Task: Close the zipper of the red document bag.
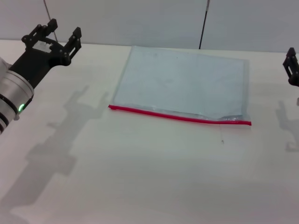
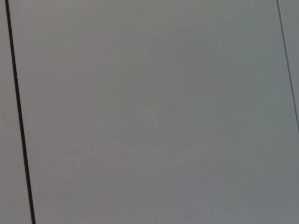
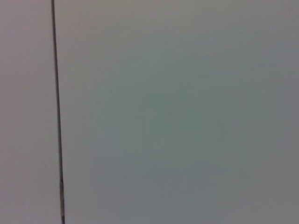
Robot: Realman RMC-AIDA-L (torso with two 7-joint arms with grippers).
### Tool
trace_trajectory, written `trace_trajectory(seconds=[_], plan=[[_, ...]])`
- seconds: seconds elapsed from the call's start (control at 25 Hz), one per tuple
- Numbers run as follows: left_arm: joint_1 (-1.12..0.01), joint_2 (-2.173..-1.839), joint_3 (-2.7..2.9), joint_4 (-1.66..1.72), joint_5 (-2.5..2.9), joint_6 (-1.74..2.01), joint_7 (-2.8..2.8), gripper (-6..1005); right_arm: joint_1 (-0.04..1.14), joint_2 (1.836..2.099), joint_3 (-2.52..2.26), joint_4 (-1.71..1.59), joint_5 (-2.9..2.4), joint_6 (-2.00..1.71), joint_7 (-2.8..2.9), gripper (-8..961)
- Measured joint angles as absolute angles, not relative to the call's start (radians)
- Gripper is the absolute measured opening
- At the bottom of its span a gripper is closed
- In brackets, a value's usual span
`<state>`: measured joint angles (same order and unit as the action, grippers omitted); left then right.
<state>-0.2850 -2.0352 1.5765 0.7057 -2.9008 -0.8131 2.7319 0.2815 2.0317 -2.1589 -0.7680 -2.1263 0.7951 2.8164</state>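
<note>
The red document bag (image 1: 182, 84), a flat translucent bluish pouch, lies on the white table (image 1: 140, 172) in the head view. Its zipper (image 1: 180, 116) is a thin red strip along the near long edge. I cannot make out the slider. My left gripper (image 1: 60, 33) is raised at the far left, well away from the bag, open with nothing between its fingers. Only a bit of my right gripper (image 1: 292, 65) shows at the right edge, apart from the bag. Both wrist views show only a plain grey wall.
A grey wall (image 1: 140, 18) with dark vertical seams stands behind the table. The arms cast shadows on the tabletop at the left and right.
</note>
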Motion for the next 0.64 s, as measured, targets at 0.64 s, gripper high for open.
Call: trace_trajectory(seconds=[0.64], plan=[[-0.288,-2.034,1.561,0.704,-2.901,-0.822,2.740,643,0.293,2.032,-2.177,-0.756,-2.112,0.816,2.816,697]])
